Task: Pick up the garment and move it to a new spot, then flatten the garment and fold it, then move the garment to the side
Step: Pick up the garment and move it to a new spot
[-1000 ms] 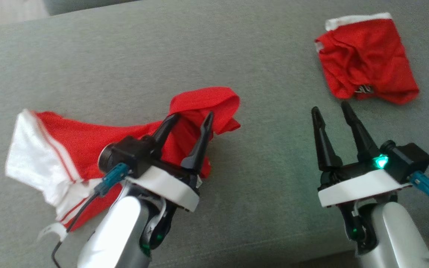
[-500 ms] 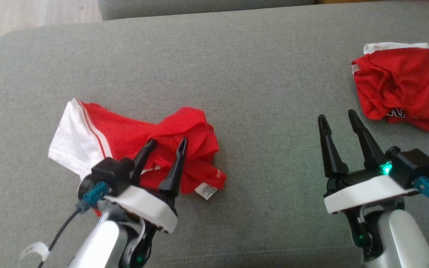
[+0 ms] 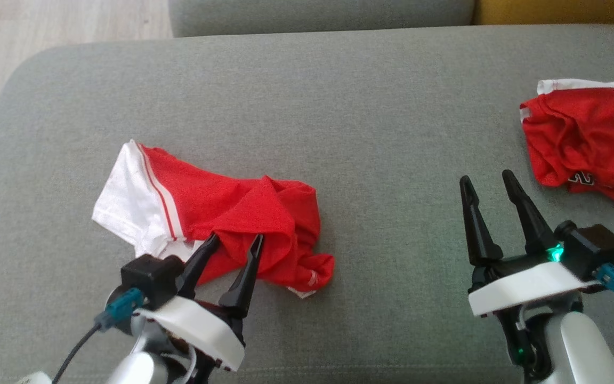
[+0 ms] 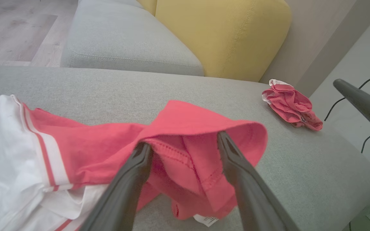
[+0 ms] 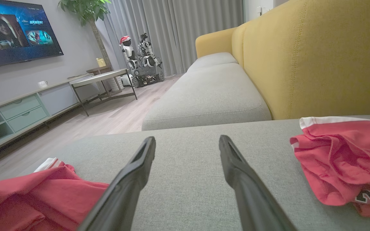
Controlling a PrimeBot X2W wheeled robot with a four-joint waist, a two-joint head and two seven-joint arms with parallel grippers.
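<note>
Garment (image 3: 216,224) is down on the grey seat (image 3: 339,106), left of centre, lying crumpled. Its white band points at the seat's rounded left corner and the red end is bunched toward the middle. A white label (image 4: 206,219) pokes out at the near hem.

Left hand (image 3: 236,237) is right at the garment's near edge with its fingers apart, gripping nothing. In the left wrist view a raised red fold sits over the two tips, with loose cloth between them. Right hand (image 3: 486,177) hovers over bare seat well off to the right, fingers spread wide and empty.

There's plenty of room. A broad run of bare grey fabric lies between the garment and a second garment (image 3: 584,144), red with a white edge and a dark number patch, heaped at the far right and running out of the head view. Most of the back half of the seat is open too. The seat's front edge runs close under both wrists.

As for the room, pale wood floor (image 3: 72,21) shows past the left corner. Another grey cushion (image 5: 204,93) continues the sofa, with a yellow backrest (image 5: 316,57) rising behind. Across the floor there's a lit TV (image 5: 14,32) on the wall above a low cabinet (image 5: 18,112), grey curtains (image 5: 188,22), a tall plant (image 5: 85,9), and a small robot (image 5: 140,57) parked by the curtains.
</note>
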